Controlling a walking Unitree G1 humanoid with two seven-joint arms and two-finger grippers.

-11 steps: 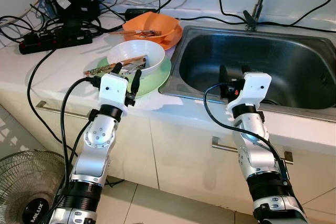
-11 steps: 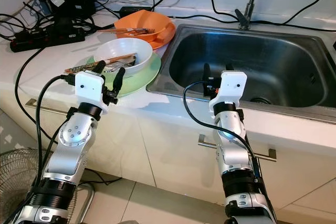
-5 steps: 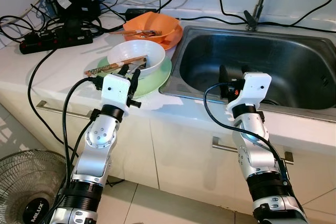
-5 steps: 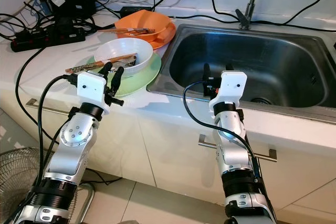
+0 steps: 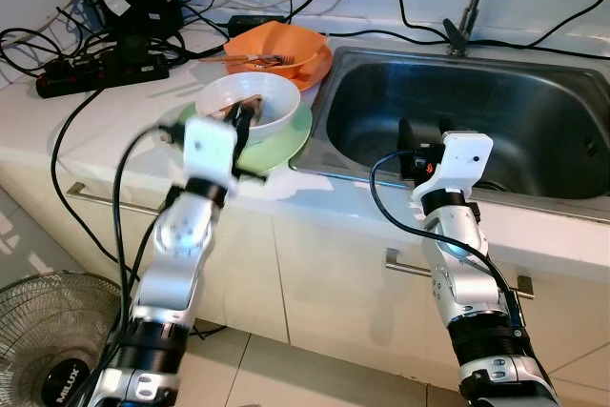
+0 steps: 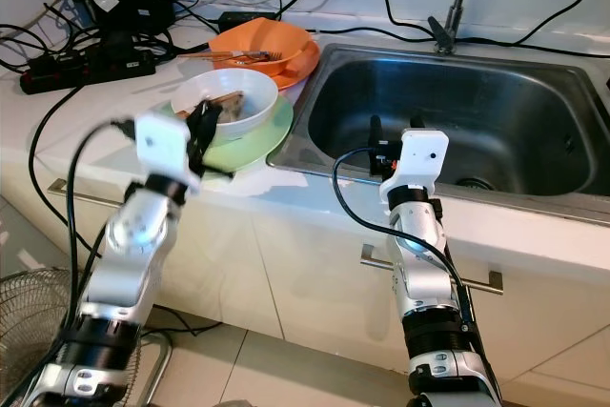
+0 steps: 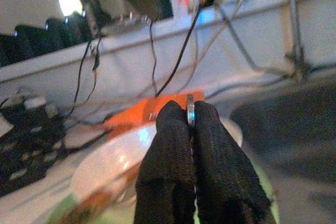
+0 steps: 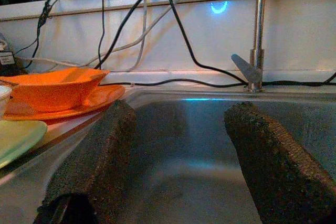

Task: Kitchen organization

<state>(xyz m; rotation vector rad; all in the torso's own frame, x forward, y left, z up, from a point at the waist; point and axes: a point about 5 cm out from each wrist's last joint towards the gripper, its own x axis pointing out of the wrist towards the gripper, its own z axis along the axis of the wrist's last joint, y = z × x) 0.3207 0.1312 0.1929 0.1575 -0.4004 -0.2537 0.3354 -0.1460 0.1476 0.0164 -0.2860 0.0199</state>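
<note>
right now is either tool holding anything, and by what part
The left tool is shut on the thin metal end of a utensil over the white bowl; which utensil cannot be told. The right tool is open over the sink, holding nothing.

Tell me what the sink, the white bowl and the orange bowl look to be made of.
Sink: brushed stainless steel, judging by its grey metallic sheen and soft reflections. White bowl: glossy and opaque, probably ceramic or melamine; the look leaves it open. Orange bowl: smooth, evenly bright colour with a duller shine, likely plastic.
</note>
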